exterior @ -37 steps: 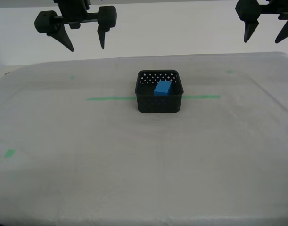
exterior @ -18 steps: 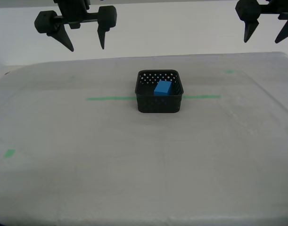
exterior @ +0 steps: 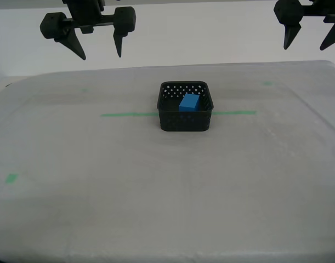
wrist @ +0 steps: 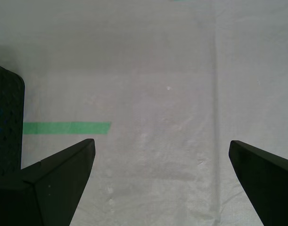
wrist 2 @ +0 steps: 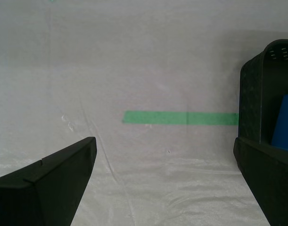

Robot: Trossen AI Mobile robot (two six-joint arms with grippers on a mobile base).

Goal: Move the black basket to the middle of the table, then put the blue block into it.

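Second wrist view first: my second gripper [wrist 2: 163, 141] has its jaws spread wide with nothing between them but cloth and a length of the green tape line [wrist 2: 180, 117]. First wrist view shows the same for my first gripper [wrist: 161, 142]: jaws wide apart, empty, bare cloth below.

Going by which side of each wrist picture the basket edge falls on, I take my second gripper [exterior: 100, 55] to be the one at the upper left of the exterior view and my first gripper [exterior: 305, 48] the one at the upper right. That match is probable, not certain. Both hang high, well clear of the load, which I read as a parked pose with nothing left to hold.

Outward from there, the black basket [exterior: 185, 119] sits upright near the centre of the exterior frame, straddling the tape line [exterior: 129, 114]. The blue block [exterior: 189, 102] lies inside it, tilted toward the far wall. Both parts of the job look done to me.

The table [exterior: 156, 208] is covered in pale, slightly wrinkled cloth. It carries small green tape bits [exterior: 11, 178] at the lower left and, fainter, toward the top of the frame. Behind it there is only a plain light wall.
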